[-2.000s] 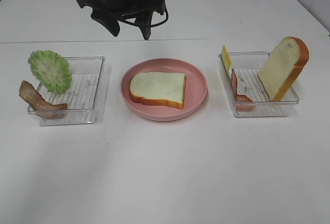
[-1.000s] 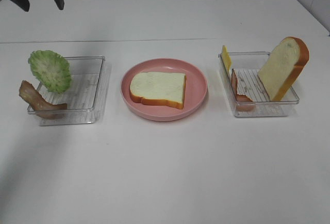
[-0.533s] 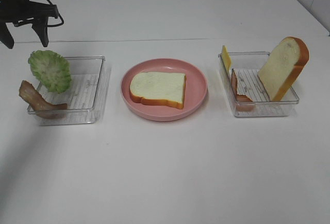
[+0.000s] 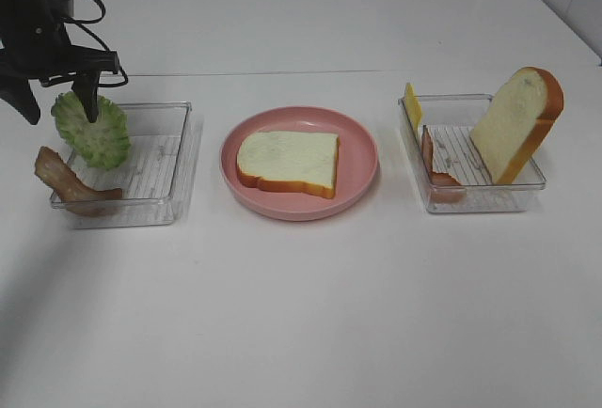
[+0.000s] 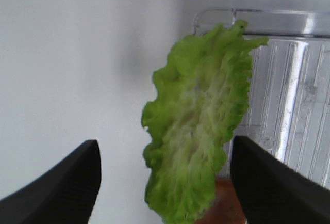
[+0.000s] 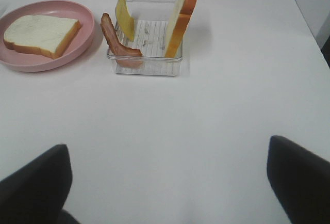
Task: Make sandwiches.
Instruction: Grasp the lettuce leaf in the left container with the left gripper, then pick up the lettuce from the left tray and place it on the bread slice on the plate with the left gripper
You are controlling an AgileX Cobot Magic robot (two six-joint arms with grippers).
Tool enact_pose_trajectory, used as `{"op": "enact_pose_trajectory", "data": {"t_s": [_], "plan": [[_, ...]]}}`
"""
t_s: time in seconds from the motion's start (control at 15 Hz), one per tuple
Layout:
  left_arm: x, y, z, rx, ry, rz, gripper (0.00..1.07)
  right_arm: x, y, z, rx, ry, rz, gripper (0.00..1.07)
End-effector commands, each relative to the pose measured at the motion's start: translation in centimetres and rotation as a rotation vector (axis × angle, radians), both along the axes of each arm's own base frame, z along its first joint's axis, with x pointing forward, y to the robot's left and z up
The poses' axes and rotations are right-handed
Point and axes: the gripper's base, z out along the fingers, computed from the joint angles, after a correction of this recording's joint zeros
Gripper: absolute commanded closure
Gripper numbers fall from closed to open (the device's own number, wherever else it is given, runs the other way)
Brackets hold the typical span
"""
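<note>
A ruffled green lettuce leaf (image 4: 94, 131) leans upright on the far left corner of the left clear tray (image 4: 160, 168); it also shows in the left wrist view (image 5: 198, 126). My left gripper (image 4: 58, 107) is open, its fingers on either side of the leaf's top, not closed on it (image 5: 164, 182). A bacon strip (image 4: 66, 182) hangs over that tray's left edge. One bread slice (image 4: 287, 162) lies flat on the pink plate (image 4: 362, 154). The right tray (image 4: 484, 196) holds a standing bread slice (image 4: 517, 124), cheese square (image 4: 412, 104) and bacon strip (image 4: 435, 168). My right gripper (image 6: 167, 182) is open over bare table.
The white table has a seam line running across behind the trays (image 4: 301, 73). In the right wrist view the plate (image 6: 82, 38) with its bread (image 6: 38, 34) and the right tray (image 6: 149, 53) lie ahead of the gripper.
My left arm swung from behind the plate to the far left, then came down over the lettuce leaf. Nothing on the table has moved.
</note>
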Motion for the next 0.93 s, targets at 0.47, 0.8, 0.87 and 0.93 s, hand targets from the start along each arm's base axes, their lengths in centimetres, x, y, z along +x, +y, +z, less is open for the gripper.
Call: {"op": "enact_pose_trajectory", "data": {"t_s": [0.47,0.8,0.87,0.93], "plan": [[0.0,-0.1,-0.2,0.009,-0.006,-0.034,1.07,-0.1,0.0,0.0,-0.007,-0.021,-0.002,0.11],[-0.4,-0.6,3.0,-0.051,-0.074,-0.045,1.07,-0.1,0.0,0.0,-0.007,-0.021,-0.002,0.11],[-0.4,-0.8,4.3,-0.078,-0.117,-0.044,1.07,-0.1,0.0,0.0,-0.007,-0.021,-0.002,0.11],[-0.6,-1.1,5.6,-0.112,-0.161,-0.039,1.07,-0.1,0.0,0.0,-0.007,-0.021,-0.002,0.11]]}}
